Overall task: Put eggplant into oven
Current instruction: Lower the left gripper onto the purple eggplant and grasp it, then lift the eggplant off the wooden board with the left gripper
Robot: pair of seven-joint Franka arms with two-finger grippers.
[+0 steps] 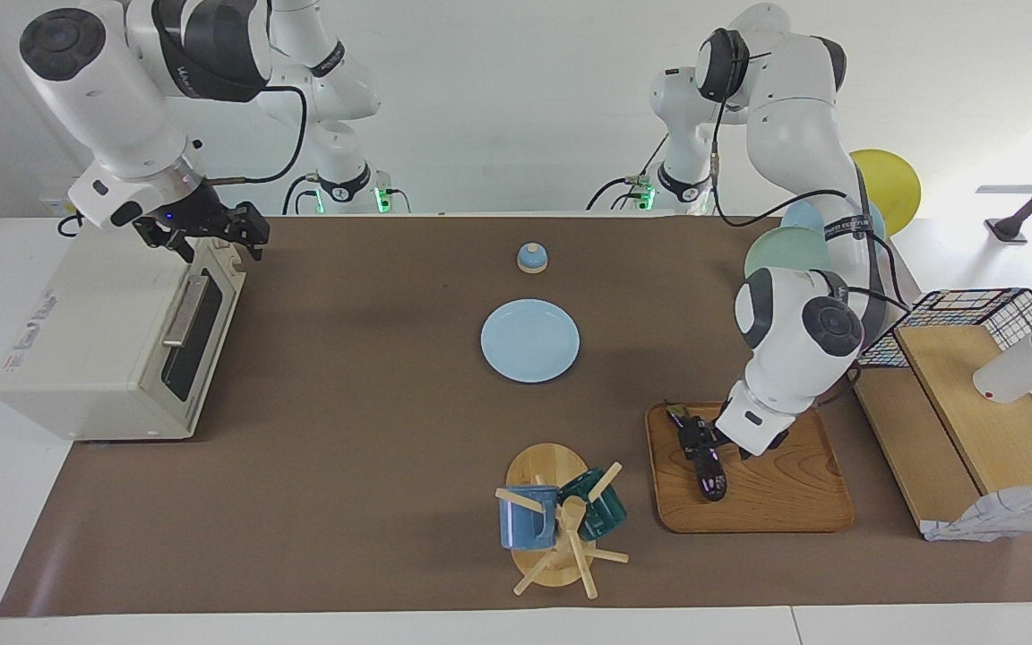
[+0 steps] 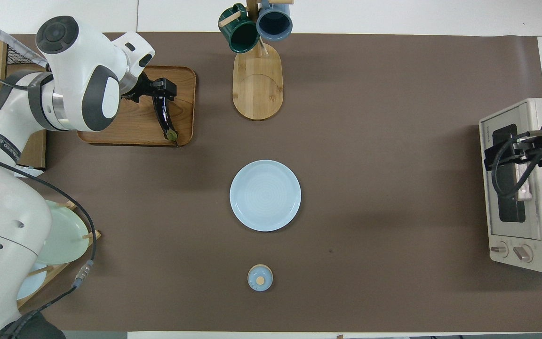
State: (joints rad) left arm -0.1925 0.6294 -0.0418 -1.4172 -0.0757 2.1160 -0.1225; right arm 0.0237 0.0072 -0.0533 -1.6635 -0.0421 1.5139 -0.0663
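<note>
Eggplant (image 1: 704, 457): lies on the wooden tray (image 1: 785, 511) at the left arm's end of the table, green stem tip at 12 o'clock in the facing view.
Left gripper (image 1: 693, 441): down at the eggplant, fingers spread, one on each side of it.
Oven (image 1: 113, 349): at the right arm's end, door closed.
Right gripper (image 1: 243, 235): over the oven's door edge by the handle, fingers spread, holding nothing.
Blue plate (image 1: 529, 340): mid-table; mug rack (image 1: 556, 520) at its 6 o'clock in the facing view.
</note>
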